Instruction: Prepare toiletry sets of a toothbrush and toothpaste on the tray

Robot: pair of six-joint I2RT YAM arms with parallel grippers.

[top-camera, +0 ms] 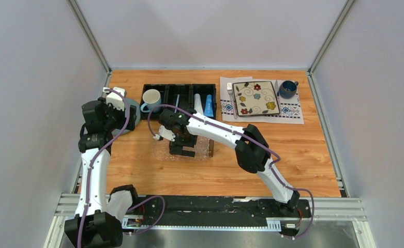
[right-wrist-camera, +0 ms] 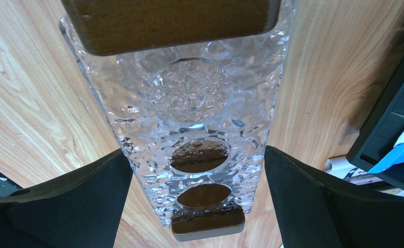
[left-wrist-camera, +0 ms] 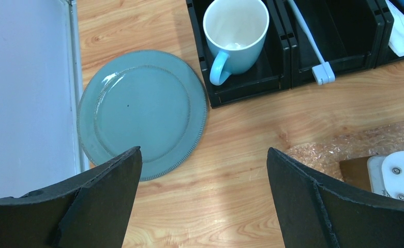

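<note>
Fingers of the right gripper (right-wrist-camera: 199, 181) stand spread wide and empty, with the tray (right-wrist-camera: 189, 103) directly below and between them. Equally open, the left gripper (left-wrist-camera: 204, 181) has the plate (left-wrist-camera: 137, 111) just ahead-left and the toothbrush (left-wrist-camera: 313, 49) farther ahead-right, in the black organizer's (left-wrist-camera: 284, 49) middle slot.

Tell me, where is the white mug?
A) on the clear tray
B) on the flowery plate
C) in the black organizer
C: the white mug stands inside the leftmost compartment of the black organizer.
</note>
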